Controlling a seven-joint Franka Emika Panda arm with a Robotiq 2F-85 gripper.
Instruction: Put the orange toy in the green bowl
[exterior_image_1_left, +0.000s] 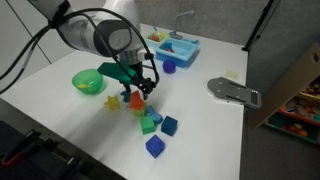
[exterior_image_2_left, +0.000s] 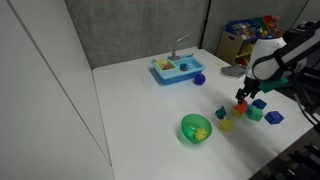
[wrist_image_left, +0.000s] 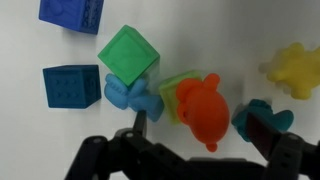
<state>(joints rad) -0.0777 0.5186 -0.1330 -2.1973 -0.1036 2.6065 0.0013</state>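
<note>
Hand (wrist_image_left: 200, 128) straddles orange toy (wrist_image_left: 203, 108) — pale-green cube (wrist_image_left: 170, 88) touching.

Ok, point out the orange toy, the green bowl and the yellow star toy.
orange toy (wrist_image_left: 203, 110), wrist view, middle of its body.
green bowl (exterior_image_2_left: 185, 127), in an exterior view, its rim.
yellow star toy (wrist_image_left: 295, 68), wrist view, its centre.

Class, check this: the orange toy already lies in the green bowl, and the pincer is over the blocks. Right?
No. The orange toy is not in the green bowl: the wrist view shows it among the blocks, inside the open pincer. The pincer is indeed over the blocks.
</note>
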